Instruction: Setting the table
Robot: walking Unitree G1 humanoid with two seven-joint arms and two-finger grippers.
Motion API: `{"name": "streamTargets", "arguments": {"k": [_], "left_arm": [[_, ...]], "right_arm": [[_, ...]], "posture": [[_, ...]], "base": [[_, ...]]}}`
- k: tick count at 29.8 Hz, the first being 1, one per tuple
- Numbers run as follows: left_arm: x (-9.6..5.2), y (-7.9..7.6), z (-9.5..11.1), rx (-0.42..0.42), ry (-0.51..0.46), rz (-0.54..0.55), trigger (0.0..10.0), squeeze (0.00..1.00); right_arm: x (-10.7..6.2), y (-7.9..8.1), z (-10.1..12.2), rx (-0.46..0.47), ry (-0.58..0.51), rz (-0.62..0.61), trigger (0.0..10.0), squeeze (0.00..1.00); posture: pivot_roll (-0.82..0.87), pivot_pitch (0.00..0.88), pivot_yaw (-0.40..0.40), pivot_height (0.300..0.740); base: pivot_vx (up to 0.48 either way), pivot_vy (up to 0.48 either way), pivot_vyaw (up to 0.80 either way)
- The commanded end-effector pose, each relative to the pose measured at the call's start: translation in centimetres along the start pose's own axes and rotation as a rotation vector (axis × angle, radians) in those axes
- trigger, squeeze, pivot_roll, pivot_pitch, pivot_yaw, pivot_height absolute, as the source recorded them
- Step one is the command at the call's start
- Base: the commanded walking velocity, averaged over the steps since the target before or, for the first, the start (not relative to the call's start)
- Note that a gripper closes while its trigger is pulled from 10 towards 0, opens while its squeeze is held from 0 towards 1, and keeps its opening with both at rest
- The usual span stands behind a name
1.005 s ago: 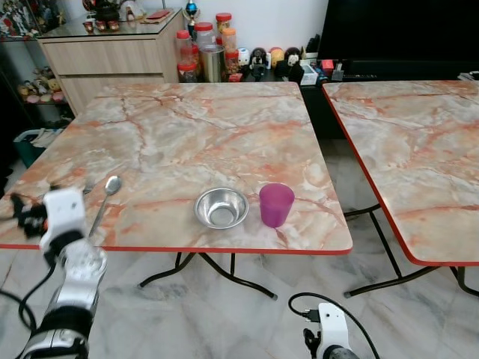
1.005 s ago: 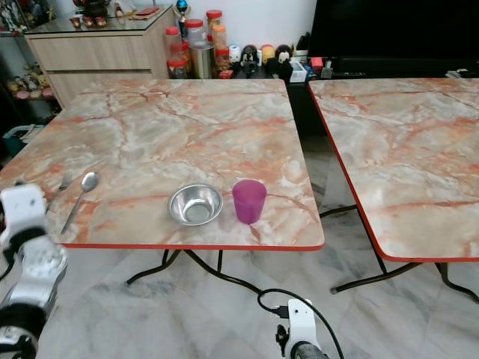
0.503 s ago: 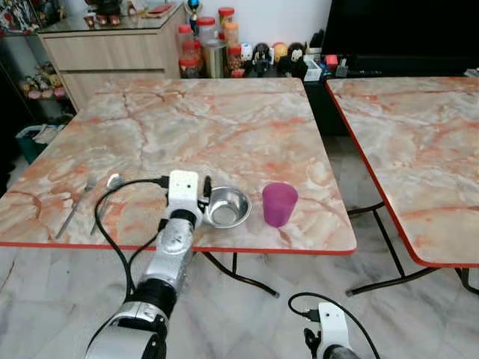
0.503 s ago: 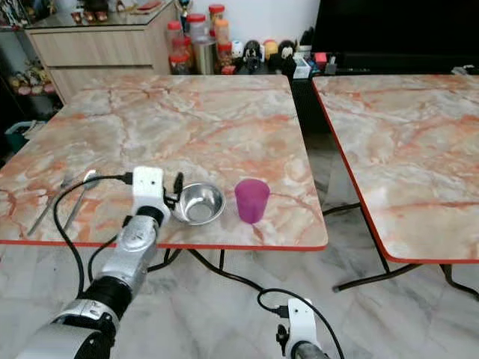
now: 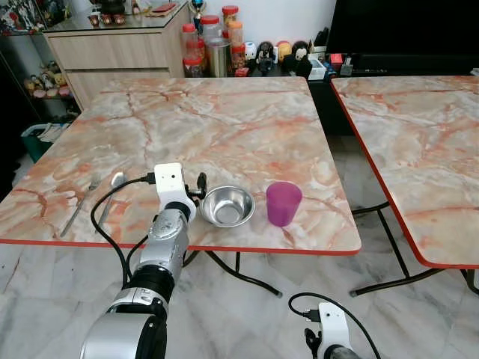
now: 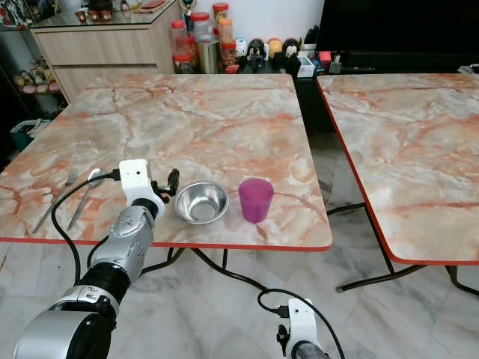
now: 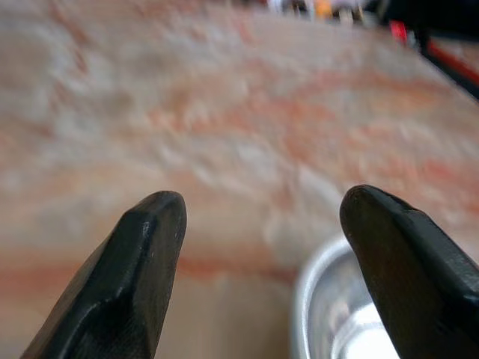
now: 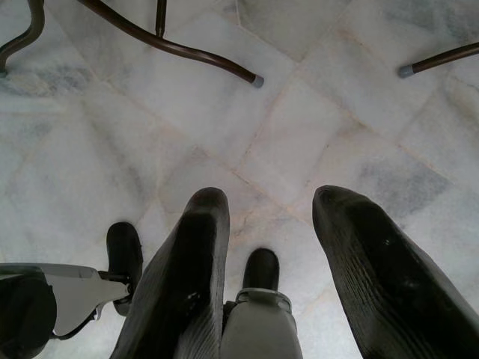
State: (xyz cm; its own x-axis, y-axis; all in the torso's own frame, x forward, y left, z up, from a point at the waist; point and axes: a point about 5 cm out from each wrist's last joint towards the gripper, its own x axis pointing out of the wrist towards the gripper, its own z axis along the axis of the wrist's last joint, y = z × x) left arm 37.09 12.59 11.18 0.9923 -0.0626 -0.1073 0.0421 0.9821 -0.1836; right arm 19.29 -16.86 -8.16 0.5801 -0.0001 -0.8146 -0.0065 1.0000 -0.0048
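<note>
shiny round steel bowl (image 5: 227, 206) beside a purple cup (image 5: 284, 203) on the marble bench (image 5: 224, 127); left gripper (image 7: 262, 224) fingers released just beside its cut-off rim; right gripper (image 8: 266, 247) fingers spread over the floor.

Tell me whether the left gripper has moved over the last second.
Yes. The left gripper swung from beside the spoon rightward along the table's near edge to the steel bowl, jaws open.
</note>
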Motion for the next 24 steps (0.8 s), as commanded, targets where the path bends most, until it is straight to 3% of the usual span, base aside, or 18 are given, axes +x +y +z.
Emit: {"name": "streamTargets", "arguments": {"k": [1, 6, 21, 22, 23, 24], "left_arm": [[0.1, -0.4, -0.6, 0.019, 0.065, -0.029, 10.0, 0.00], [0.0, -0.9, -1.7, 0.060, 0.151, -0.062, 10.0, 0.00], [-0.1, -1.2, -2.4, 0.076, 0.241, -0.086, 10.0, 0.00], [-0.1, -1.1, -2.5, 0.079, 0.248, -0.080, 9.7, 0.00], [-0.1, -1.1, -2.6, 0.082, 0.252, -0.076, 8.4, 0.00], [-0.1, -1.0, -2.6, 0.084, 0.255, -0.074, 3.2, 0.00]], "right_arm": [[0.0, 0.2, 0.2, -0.003, 0.001, 0.005, 10.0, 0.00], [0.0, 0.2, 0.1, 0.000, 0.001, 0.007, 10.0, 0.00], [0.0, 0.1, 0.0, 0.002, 0.005, 0.009, 10.0, 0.00], [0.0, 0.2, 0.0, 0.002, 0.004, 0.009, 10.0, 0.00], [0.0, 0.2, 0.0, 0.002, 0.004, 0.009, 10.0, 0.00], [0.0, 0.2, 0.0, 0.002, 0.004, 0.010, 10.0, 0.00]], "posture": [[-0.04, 0.000, 0.041, 0.740], [-0.04, 0.000, 0.042, 0.740], [-0.05, 0.000, 0.044, 0.740], [-0.05, 0.000, 0.044, 0.740], [-0.05, 0.000, 0.044, 0.740], [-0.05, 0.000, 0.044, 0.740]], "base": [[0.000, 0.000, 0.00], [0.000, 0.000, 0.00], [0.000, 0.000, 0.00], [0.000, 0.000, 0.00], [0.000, 0.000, 0.00], [0.000, 0.000, 0.00]]}}
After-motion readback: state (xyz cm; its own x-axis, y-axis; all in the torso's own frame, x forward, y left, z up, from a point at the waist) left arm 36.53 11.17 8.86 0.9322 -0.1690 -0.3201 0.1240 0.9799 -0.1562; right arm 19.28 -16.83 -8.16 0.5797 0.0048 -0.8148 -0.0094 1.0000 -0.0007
